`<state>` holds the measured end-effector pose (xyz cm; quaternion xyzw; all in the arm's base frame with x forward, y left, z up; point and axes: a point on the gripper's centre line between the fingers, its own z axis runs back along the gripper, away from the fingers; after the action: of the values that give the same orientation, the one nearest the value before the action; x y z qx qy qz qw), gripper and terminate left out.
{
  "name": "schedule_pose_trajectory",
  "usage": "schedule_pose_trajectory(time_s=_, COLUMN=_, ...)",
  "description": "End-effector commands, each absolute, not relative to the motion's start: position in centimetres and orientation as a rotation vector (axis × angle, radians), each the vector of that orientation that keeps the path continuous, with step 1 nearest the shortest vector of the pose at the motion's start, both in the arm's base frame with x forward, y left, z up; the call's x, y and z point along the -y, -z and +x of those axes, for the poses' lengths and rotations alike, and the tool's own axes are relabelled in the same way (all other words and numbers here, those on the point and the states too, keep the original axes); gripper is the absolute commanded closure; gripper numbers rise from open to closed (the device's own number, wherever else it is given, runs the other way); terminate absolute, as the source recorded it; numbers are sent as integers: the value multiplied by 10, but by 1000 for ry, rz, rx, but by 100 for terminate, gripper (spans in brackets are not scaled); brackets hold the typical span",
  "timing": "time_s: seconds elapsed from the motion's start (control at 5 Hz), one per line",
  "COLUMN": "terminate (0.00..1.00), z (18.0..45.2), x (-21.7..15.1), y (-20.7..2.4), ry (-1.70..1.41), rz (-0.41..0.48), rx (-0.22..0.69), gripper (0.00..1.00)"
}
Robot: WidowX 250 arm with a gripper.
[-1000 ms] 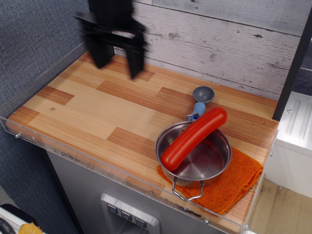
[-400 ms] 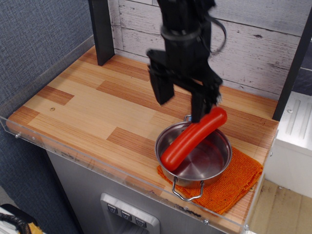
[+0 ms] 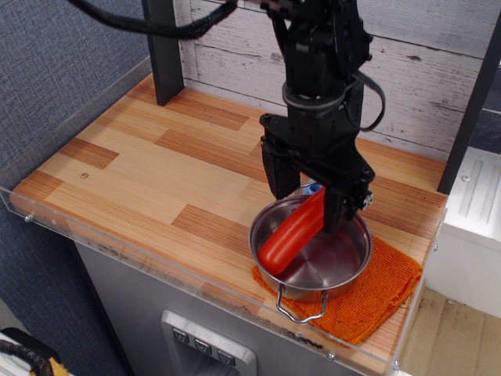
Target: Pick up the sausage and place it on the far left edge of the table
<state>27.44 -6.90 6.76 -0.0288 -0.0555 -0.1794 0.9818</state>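
The glossy red-orange sausage [image 3: 291,233] lies slantwise across the steel pan [image 3: 311,266] at the front right of the wood-plank table [image 3: 125,168]. My black gripper [image 3: 306,200] has come down over the sausage's upper half. Its jaws are open, one finger [image 3: 279,182] on the sausage's left side and one [image 3: 337,210] on its right. The sausage's far end is hidden behind the gripper. I cannot tell whether the fingers touch it.
The pan stands on an orange knitted cloth [image 3: 376,294] at the front right corner. A clear acrylic rim [image 3: 94,247] runs round the table. A black post [image 3: 163,51] stands at the back left. The spoon is almost wholly hidden behind the gripper.
The gripper has swept from the back left of the table to the right and down, and now straddles the sausage in the pan. The sausage has not moved.
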Motion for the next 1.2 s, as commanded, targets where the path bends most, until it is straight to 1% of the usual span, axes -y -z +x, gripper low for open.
schedule_pose_trajectory(time_s=0.0, terminate=0, z=262, x=70, y=-46, ry=384, rz=-61, rx=43, gripper=0)
schedule_pose_trajectory(time_s=0.2, terminate=0, z=261, x=73, y=-44, ry=389, rz=-50, rx=39, gripper=100)
schedule_pose_trajectory(time_s=0.4, terminate=0, z=264, x=75, y=-51, ry=395, rz=-41, rx=48, gripper=100)
schedule_pose_trajectory(time_s=0.6, terminate=0, z=269, x=78, y=-66, ry=399, rz=-57, rx=87, gripper=100)
schedule_pose_trajectory(time_s=0.8, terminate=0, z=279, x=76, y=-99, ry=407, rz=-78, rx=164, gripper=100)
schedule_pose_trajectory(time_s=1.0, terminate=0, z=286, x=59, y=-125, ry=364, rz=-79, rx=217, gripper=100)
